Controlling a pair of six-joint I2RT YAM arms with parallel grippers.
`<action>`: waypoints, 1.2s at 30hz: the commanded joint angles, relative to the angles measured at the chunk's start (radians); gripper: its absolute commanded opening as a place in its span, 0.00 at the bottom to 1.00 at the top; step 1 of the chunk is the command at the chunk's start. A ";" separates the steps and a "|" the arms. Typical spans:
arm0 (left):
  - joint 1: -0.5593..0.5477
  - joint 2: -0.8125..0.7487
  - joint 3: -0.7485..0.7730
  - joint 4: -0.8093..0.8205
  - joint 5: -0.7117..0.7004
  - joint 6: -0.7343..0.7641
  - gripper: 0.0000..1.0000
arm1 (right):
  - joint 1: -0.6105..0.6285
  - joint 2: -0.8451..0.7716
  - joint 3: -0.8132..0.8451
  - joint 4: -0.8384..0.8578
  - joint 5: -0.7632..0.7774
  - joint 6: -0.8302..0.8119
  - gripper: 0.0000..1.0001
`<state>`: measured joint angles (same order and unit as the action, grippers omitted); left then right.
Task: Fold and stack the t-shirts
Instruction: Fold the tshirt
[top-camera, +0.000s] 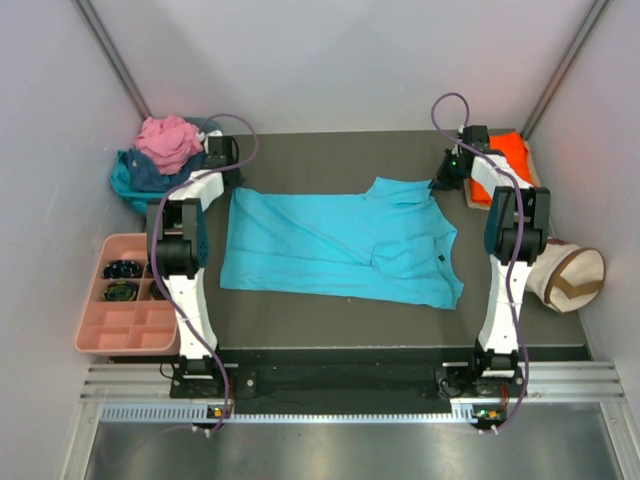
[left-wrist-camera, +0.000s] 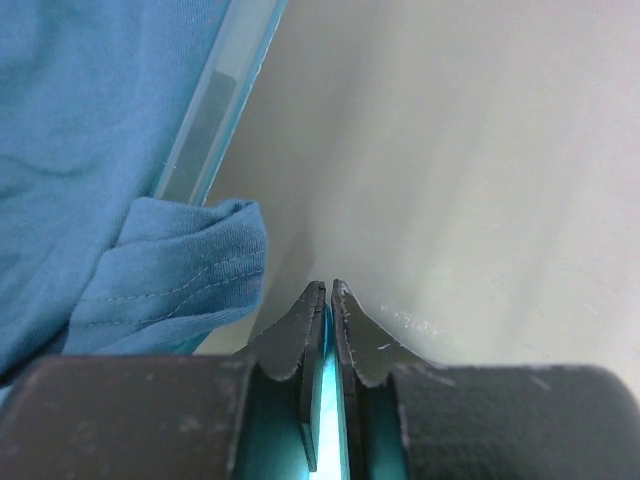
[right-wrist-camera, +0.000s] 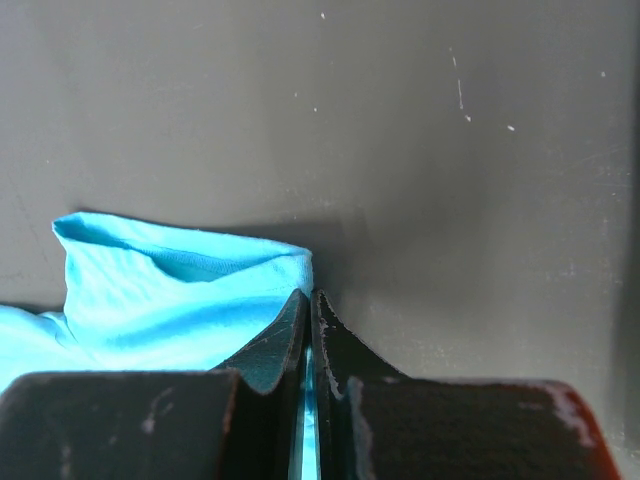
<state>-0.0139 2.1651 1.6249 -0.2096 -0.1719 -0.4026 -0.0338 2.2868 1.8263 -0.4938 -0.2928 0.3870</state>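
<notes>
A bright turquoise t-shirt (top-camera: 340, 245) lies spread flat on the dark table, its length running left to right. My left gripper (top-camera: 224, 156) is at the shirt's far left corner. In the left wrist view it (left-wrist-camera: 328, 285) is shut with a strip of turquoise cloth (left-wrist-camera: 327, 400) between the jaws. My right gripper (top-camera: 446, 174) is at the far right sleeve. In the right wrist view it (right-wrist-camera: 309, 293) is shut on the turquoise sleeve edge (right-wrist-camera: 180, 300). A heap of pink, navy and teal t-shirts (top-camera: 165, 150) lies at the far left. A folded orange t-shirt (top-camera: 505, 160) lies at the far right.
A pink compartment tray (top-camera: 125, 330) stands left of the left arm. A cream canvas bag with a brown strap (top-camera: 568, 275) lies right of the right arm. White walls close in on three sides. The heap's blue cloth (left-wrist-camera: 100, 150) fills the left of the left wrist view.
</notes>
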 joint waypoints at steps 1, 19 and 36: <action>0.006 -0.105 -0.019 0.073 0.015 0.005 0.13 | -0.002 -0.084 -0.001 0.049 0.014 -0.002 0.00; 0.032 -0.159 -0.131 0.133 0.029 -0.024 0.11 | -0.005 -0.354 -0.111 0.075 0.069 0.003 0.00; 0.031 0.004 0.055 0.137 0.305 -0.053 0.82 | -0.005 -0.268 -0.096 0.069 0.038 0.000 0.00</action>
<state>0.0128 2.1284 1.6215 -0.1204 0.0277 -0.4438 -0.0341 2.0037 1.7161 -0.4530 -0.2485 0.3893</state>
